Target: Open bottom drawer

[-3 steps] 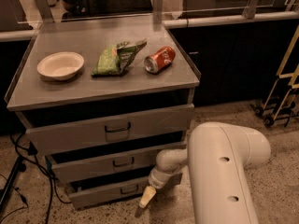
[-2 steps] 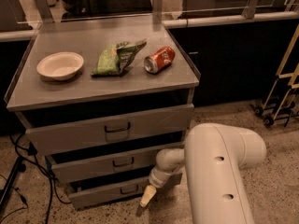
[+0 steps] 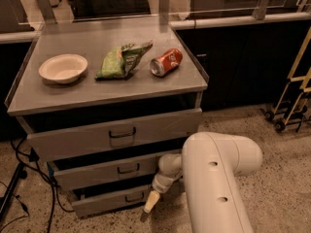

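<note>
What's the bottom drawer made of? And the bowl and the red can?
The bottom drawer looks like grey painted metal: a flat, dull, thin-edged front. The bowl seems paper or plastic, matte off-white; hard to say which. The red can looks aluminium, with a shiny silver end. The robot's hand hangs in front of the drawer's right end.

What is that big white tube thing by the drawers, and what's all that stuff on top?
That fat white tube is a robot's arm. There are several pictures, and the camera looks down from above; where it is fixed isn't known. At the arm's tip is the cream-coloured end effector, the part that grabs things. It is low down by the grey metal bottom drawer, just right of its small dark handle. It isn't gripping anything. On the grey cabinet top lie a white round bowl, a green crinkly snack bag and a red soda can on its side.
</note>
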{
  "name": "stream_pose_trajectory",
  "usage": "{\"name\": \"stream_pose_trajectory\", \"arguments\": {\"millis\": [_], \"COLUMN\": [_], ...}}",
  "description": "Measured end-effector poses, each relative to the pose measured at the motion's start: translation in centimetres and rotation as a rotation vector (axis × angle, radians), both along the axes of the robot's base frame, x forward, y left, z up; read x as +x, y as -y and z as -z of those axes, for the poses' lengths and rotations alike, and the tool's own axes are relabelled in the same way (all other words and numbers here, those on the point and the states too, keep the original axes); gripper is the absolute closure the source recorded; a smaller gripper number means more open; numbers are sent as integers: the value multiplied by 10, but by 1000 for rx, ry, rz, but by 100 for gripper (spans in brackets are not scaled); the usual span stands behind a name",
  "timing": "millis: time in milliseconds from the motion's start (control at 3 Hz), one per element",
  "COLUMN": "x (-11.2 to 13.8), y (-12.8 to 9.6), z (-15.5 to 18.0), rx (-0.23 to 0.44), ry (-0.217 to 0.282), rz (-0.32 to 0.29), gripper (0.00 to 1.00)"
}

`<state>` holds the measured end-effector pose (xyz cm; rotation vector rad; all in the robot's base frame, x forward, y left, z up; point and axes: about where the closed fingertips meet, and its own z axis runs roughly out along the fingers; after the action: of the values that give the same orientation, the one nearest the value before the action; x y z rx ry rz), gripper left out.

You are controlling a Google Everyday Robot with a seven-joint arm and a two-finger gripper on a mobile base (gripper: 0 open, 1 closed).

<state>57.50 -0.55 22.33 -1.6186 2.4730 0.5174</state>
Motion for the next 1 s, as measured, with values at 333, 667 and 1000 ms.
{"name": "stream_pose_trajectory", "arguments": {"millis": [333,667,1000], "x": [5,-1,-20], "y": [-3,-10,-28], "z": [9,25,38], "rx": [-6,-15,-24], "ry": [-4,-28,-70], "rz": [-5,-22,-71], "gripper": [0,0,0]}}
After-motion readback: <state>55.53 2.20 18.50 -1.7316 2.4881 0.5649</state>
